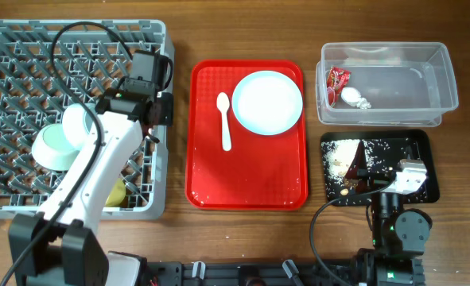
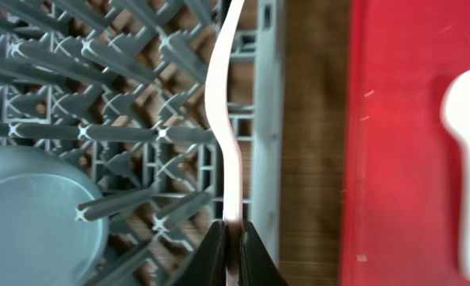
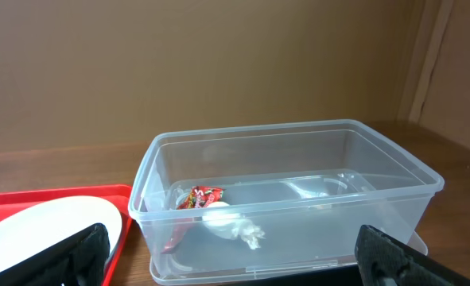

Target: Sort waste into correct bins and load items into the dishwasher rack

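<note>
My left gripper [image 1: 160,108] [image 2: 233,238] is shut on the thin white plastic fork [image 2: 225,119], seen edge-on over the right rim of the grey dishwasher rack [image 1: 28,48] [image 2: 99,95]. A light blue bowl [image 1: 53,148] [image 2: 28,214] and a yellow-green cup [image 1: 117,193] sit in the rack. The white spoon [image 1: 224,119] [image 2: 469,159] and round white plate [image 1: 266,102] [image 3: 44,222] lie on the red serving tray [image 1: 246,179]. My right gripper [image 1: 402,179] [image 3: 235,266] is open and empty over the black tray [image 1: 421,151], which holds food scraps [image 1: 342,155].
The clear tub [image 1: 394,83] [image 3: 298,151] at the back right holds the red wrapper [image 1: 337,82] [image 3: 199,197] and the white tissue [image 1: 354,98] [image 3: 231,222]. A strip of bare wood lies between rack and red tray. My left arm crosses the rack's front.
</note>
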Motion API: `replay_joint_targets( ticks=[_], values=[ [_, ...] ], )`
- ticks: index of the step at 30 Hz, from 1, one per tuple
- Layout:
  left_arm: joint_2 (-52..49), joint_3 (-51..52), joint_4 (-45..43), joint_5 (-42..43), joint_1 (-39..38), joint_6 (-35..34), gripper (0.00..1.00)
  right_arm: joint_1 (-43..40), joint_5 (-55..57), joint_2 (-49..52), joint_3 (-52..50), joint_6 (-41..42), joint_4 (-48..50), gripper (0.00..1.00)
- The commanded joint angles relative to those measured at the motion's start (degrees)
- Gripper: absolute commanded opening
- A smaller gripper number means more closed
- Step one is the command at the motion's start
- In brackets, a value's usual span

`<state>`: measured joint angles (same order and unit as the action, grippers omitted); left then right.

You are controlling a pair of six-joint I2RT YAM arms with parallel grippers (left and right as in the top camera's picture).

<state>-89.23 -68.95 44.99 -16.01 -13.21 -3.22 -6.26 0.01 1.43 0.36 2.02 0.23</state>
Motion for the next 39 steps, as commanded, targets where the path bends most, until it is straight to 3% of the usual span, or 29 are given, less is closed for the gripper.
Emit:
replay_joint_targets(
  ticks=[1, 3, 4, 5, 6, 9, 12, 15, 20, 25, 30, 34, 35, 39],
  values=[
    [-1.18, 0.52, -0.24, -3.56, 0.26, 6.23, 0.04, -0.13, -0.09, -0.24, -0.04, -0.48, 0.15, 1.00],
    [-1.53, 0.52, -0.15, -2.49, 0.26, 6.21, 0.04, -0.13, -0.09, -0.24, -0.04, -0.50, 0.15, 1.00],
    [-1.55, 0.52, 0.35, -0.79, 0.26, 5.73, 0.32, -0.13, -0.09, -0.24, -0.04, -0.48, 0.15, 1.00],
    [-1.42, 0.44, 0.55, 0.57, 0.11, 3.89, 1.00, -0.13, -0.09, -0.24, -0.04, -0.46, 0.15, 1.00],
    [-0.20, -0.26, 1.01, 0.83, -0.74, 1.03, 1.00, -0.13, -0.09, -0.24, -0.04, -0.46, 0.15, 1.00],
    [3.21, -1.79, 0.52, 2.36, -3.28, -0.50, 1.00, -0.13, -0.09, -0.24, -0.04, -0.48, 0.15, 1.00],
    [5.05, -1.75, -3.17, 17.38, -8.92, -1.79, 1.00, -0.13, -0.09, -0.24, -0.04, -0.48, 0.15, 1.00],
    [-1.11, 1.03, -8.50, 17.46, -12.13, -16.76, 1.00, -0.13, -0.09, -0.24, -0.04, -0.48, 0.15, 1.00],
    [-15.13, 1.33, -13.68, 17.53, -12.52, -28.87, 0.71, -0.13, -0.09, -0.24, -0.04, -0.48, 0.15, 0.99],
    [-20.74, 1.36, -19.58, 17.20, -14.82, -29.16, 0.60, -0.13, -0.09, -0.24, -0.04, -0.48, 0.15, 1.00],
    [-23.06, 1.36, -19.74, 11.37, -16.96, -29.18, 0.45, -0.13, -0.09, -0.24, -0.04, -0.48, 0.15, 1.00],
    [-27.47, 1.33, -19.78, 11.43, -17.27, -29.22, 0.34, -0.13, -0.11, -0.24, -0.04, -0.50, 0.15, 1.00],
    [-27.45, 1.33, -20.15, 11.37, -17.27, -29.18, 0.25, -0.13, -0.09, -0.24, -0.04, -0.50, 0.15, 1.00],
    [-23.06, -2.05, -18.03, 10.95, -15.13, -26.77, 0.06, -0.13, -0.09, -0.24, -0.04, -0.48, 0.15, 1.00]
  ],
)
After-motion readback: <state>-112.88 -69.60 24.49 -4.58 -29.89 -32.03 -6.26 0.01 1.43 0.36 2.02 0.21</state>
